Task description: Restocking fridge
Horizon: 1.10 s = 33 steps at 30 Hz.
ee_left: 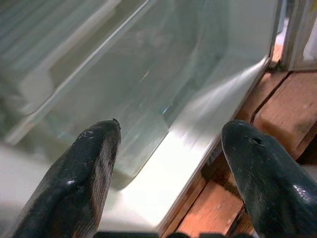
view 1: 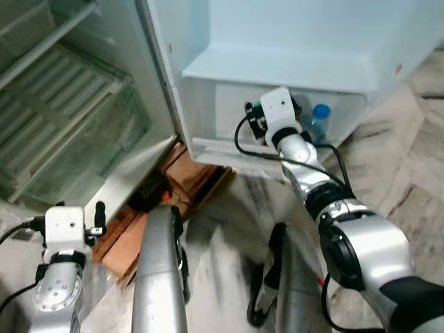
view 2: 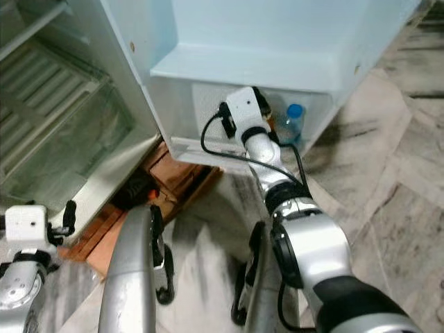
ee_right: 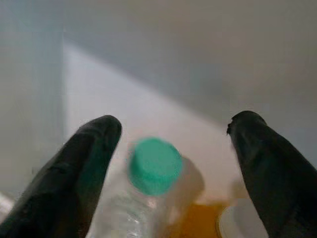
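Note:
My right arm reaches into the bottom shelf (view 1: 208,147) of the open fridge door. In the right wrist view my right gripper (ee_right: 168,163) is open, its fingers either side of a clear bottle with a green cap (ee_right: 154,166), not touching it. Beside it in the shelf stands a bottle with a blue cap (view 1: 320,119). My left gripper (ee_left: 168,173) is open and empty, held low in front of the fridge's clear lower drawer (ee_left: 148,84).
The fridge interior (view 1: 62,111) with white shelves stands open at the left. A wooden base (view 1: 187,180) lies under the fridge. My two silver legs (view 1: 159,277) stand on a streaked marble floor (view 1: 402,180).

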Available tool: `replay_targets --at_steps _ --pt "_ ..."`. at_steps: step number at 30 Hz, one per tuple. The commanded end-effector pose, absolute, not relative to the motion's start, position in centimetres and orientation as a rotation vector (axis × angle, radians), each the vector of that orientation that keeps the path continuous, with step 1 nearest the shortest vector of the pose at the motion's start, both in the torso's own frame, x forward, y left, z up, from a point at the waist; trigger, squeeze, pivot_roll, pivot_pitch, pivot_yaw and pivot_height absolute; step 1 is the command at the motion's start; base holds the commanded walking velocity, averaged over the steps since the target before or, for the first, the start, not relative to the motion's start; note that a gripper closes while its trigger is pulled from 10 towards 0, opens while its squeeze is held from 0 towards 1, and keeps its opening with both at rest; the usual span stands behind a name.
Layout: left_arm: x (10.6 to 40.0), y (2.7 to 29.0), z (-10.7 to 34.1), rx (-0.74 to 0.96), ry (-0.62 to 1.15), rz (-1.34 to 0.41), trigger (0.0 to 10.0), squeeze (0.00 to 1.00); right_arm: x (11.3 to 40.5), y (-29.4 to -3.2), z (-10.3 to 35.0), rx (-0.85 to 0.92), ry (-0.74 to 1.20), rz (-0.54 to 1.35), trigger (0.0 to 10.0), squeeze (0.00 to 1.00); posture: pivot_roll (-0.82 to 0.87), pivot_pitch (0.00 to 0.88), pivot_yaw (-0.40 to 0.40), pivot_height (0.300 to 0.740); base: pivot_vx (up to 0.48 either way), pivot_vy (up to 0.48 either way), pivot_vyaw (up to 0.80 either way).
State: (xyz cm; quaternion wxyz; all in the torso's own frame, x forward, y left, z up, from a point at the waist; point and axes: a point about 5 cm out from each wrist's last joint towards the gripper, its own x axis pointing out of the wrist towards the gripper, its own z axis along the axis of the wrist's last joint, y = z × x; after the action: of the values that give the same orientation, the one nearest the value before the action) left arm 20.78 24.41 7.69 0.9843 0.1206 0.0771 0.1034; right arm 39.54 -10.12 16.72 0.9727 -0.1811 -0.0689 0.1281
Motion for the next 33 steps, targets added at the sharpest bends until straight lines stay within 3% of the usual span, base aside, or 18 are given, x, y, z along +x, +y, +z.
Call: replay_targets --at_steps 1,6,15,16,21,27,33 --pt "20.4 24.7 7.0 0.250 0.178 0.219 10.0 0.00 39.3 -9.0 17.6 -0.416 -0.216 0.367 10.0 1.00 0.25 0.151 -0.021 0.557 0.000 0.000 0.00" --pt "21.4 24.3 7.0 0.228 0.158 0.214 10.0 0.00 38.1 -8.4 17.9 -0.561 -0.377 0.484 10.0 1.00 0.22 0.110 -0.033 0.557 0.000 0.000 0.00" --pt "21.8 23.2 6.4 0.161 0.145 0.193 10.0 0.00 35.2 -11.6 14.8 -0.457 -0.385 0.439 10.0 1.00 0.17 0.074 -0.041 0.557 0.000 0.000 0.00" --pt "21.9 22.9 6.2 0.153 0.144 0.177 10.0 0.00 34.5 -12.8 13.2 -0.342 -0.301 0.358 10.0 0.00 0.16 0.064 -0.039 0.557 0.000 0.000 0.00" --pt "22.0 22.7 6.0 0.136 0.139 0.170 10.0 0.00 32.4 -15.1 10.1 -0.143 -0.150 0.159 10.0 0.00 0.13 0.042 -0.037 0.557 0.000 0.000 0.00" --pt "22.5 22.6 5.7 0.131 0.134 0.172 10.0 0.00 29.4 -15.0 9.1 -0.111 -0.114 0.195 10.0 0.00 0.11 0.005 -0.012 0.557 0.000 0.000 0.00" --pt "23.4 22.0 6.2 0.125 0.105 0.162 10.0 0.00 29.2 -15.5 9.4 -0.061 -0.101 0.095 10.0 0.00 0.11 0.000 0.014 0.557 0.000 0.000 -0.62"
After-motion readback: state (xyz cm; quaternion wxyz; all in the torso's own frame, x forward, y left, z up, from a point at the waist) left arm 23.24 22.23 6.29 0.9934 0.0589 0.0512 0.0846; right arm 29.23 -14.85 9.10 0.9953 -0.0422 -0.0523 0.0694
